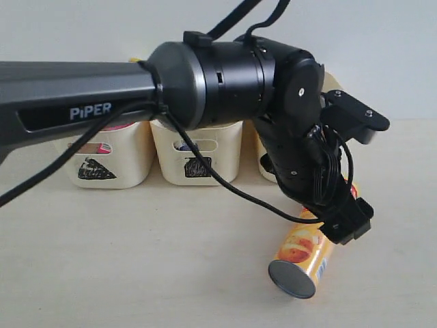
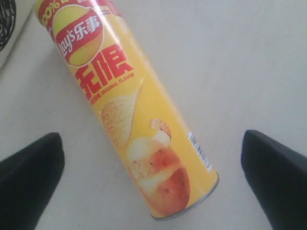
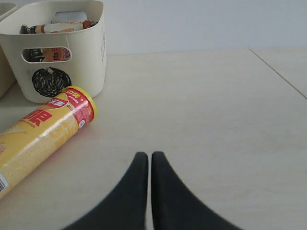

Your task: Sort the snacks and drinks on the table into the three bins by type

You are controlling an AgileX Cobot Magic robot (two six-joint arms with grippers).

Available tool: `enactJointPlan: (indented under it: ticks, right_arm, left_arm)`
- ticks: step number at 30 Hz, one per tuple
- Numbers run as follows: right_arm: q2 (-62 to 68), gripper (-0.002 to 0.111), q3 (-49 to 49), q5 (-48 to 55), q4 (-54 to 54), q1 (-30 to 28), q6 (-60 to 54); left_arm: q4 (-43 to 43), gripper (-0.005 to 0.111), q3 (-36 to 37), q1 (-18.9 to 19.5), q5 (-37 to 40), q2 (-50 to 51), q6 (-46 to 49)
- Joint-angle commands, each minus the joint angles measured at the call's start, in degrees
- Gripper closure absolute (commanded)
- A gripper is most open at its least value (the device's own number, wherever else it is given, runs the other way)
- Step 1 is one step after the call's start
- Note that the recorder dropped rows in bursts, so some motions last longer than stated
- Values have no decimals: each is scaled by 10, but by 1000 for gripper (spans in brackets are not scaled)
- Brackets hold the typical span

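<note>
The orange-yellow chip tube [image 1: 304, 256] lies on its side on the table, its metal end toward the exterior camera. My left gripper [image 1: 347, 225] hovers just above the tube's far half, reaching across from the left. In the left wrist view the tube [image 2: 129, 120] runs diagonally between the two widely spread black fingers [image 2: 29, 182], so the left gripper [image 2: 151, 139] is open and not touching it. My right gripper [image 3: 149, 155] is shut on nothing, well above bare table, with the tube [image 3: 43, 132] off to one side. The drink carton cannot be made out.
Three cream bins stand in a row at the back: left bin [image 1: 113, 164], middle bin [image 1: 198, 154], and a right bin [image 1: 265, 167] mostly hidden by the arm. The bin nearest the tube [image 3: 72, 62] holds some packets. A table seam [image 3: 278, 72] runs at the far side.
</note>
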Motion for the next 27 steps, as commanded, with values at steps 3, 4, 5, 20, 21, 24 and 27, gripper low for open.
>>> enactJointPlan:
  ticks: [3,4,5,20,21,24,27]
  right_arm:
    - [-2,108,3,-5,-1,0,0]
    - [-2,108,3,-5,-1,0,0]
    - [-2,108,3,-5,-1,0,0]
    - [-2,108,3,-5,-1,0,0]
    - [-2,108,3,-5,-1,0,0]
    - [-2,108,3,-5,-1,0,0]
    - [-2,108,3,-5,-1,0,0]
  left_arm:
    - [-6,-1,-7,-3,-62,22,-20]
    - [-6,-1,-7,-3,-71,28,-20]
    - [-6,-1,-10,-3,-75,32,-20]
    - [4,10,-82,0,-86,125,-26]
    - [12,13,-86,0,-86,130,-37]
    - [44,16,-90,0,-90,143,-67]
    - [74,15,-90,0,-92,149,-87]
